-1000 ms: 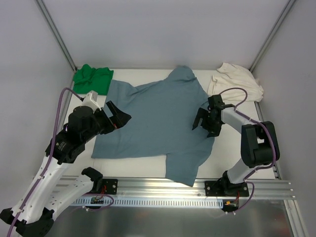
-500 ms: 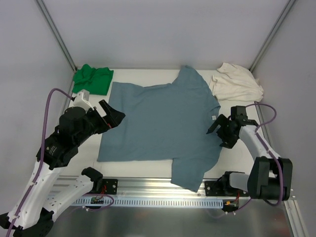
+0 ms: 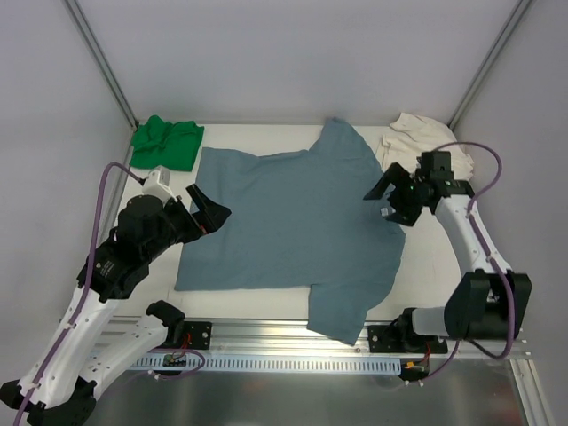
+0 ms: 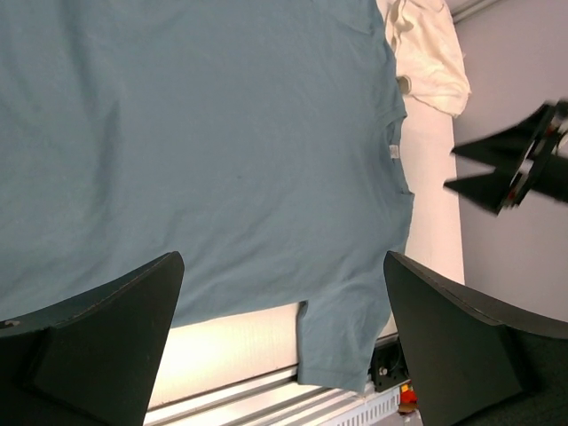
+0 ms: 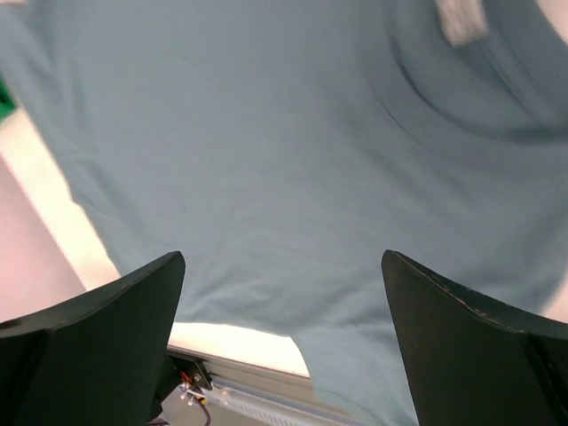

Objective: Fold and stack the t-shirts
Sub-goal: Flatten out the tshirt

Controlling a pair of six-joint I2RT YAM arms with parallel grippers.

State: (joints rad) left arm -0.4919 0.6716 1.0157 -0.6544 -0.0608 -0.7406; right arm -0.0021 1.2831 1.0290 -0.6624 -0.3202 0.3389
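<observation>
Green tee (image 3: 169, 142) and cream tee (image 3: 415, 138) block the far corners.

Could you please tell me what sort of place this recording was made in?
Probably a robotics lab test cell rather than a home: the left arm and right arm are bolted to an aluminium rail, plain grey panels wall in the white table, and the blue-grey t-shirt lies spread out.

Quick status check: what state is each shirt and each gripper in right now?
Blue-grey t-shirt: spread flat, unfolded.
Green t-shirt: bunched up, far left corner.
Cream t-shirt: crumpled, far right corner.
Left gripper: open, empty, at the blue-grey shirt's left edge.
Right gripper: open, empty, above its collar.
</observation>
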